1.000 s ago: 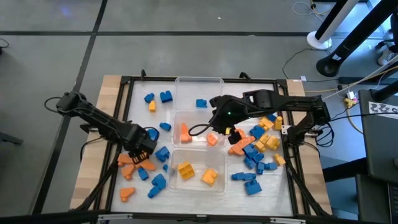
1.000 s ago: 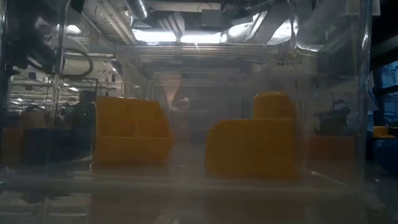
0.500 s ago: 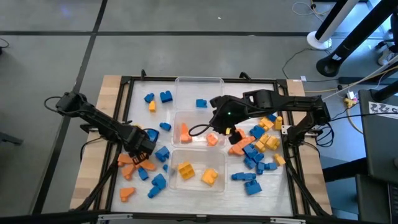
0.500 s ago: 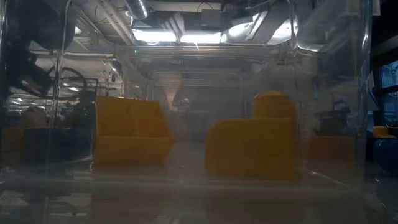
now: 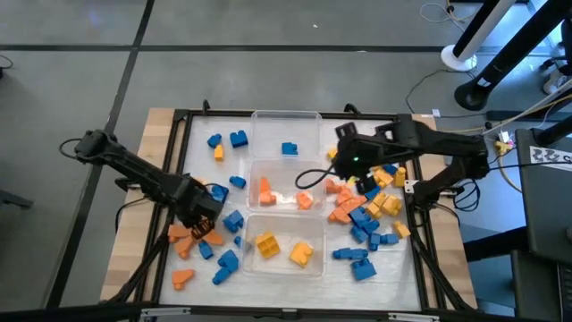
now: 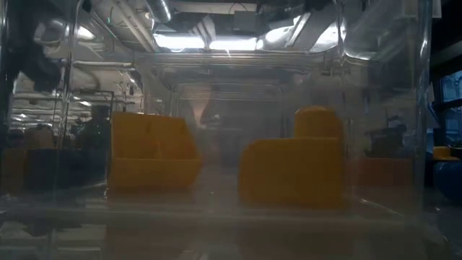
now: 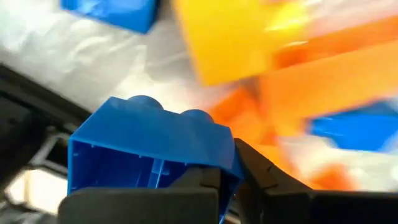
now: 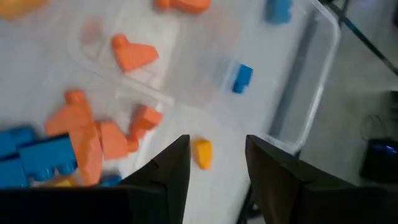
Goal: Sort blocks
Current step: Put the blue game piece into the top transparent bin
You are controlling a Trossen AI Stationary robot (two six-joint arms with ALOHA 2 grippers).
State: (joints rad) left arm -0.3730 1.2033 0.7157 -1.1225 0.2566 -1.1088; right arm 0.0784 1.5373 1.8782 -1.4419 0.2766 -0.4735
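Blue, orange and yellow blocks lie scattered over the white tabletop. My left gripper [image 5: 200, 224] stands near the left side, by a small heap of orange blocks [image 5: 185, 238], shut on a blue block [image 7: 143, 143]. My right gripper [image 5: 346, 164] hovers open, just right of the clear tubs, with nothing between its fingers [image 8: 174, 168]. A small yellow block [image 8: 202, 152] lies on the table below its gap. Three clear tubs stand in a row down the middle: the far one [image 5: 308, 134] has a blue block, the middle one [image 5: 281, 179] orange ones, the near one [image 5: 284, 259] yellow ones [image 6: 292, 170]. My left gripper pinches one side wall of the blue block at its open underside [image 7: 219, 157], one finger inside the hollow and one outside. The block's studs point away from the fingers. Whether it is clear of the table, I cannot tell.
A dense heap of blue, yellow and orange blocks [image 5: 371, 210] lies right of the tubs. More blue blocks [image 5: 226, 259] lie near the left front. A black frame [image 5: 179, 161] runs around the work area.
My right gripper has moved from over the middle tub's right end toward the table's right and far edges, still open. My left gripper has shifted slightly near the orange heap and has shut on the blue block.
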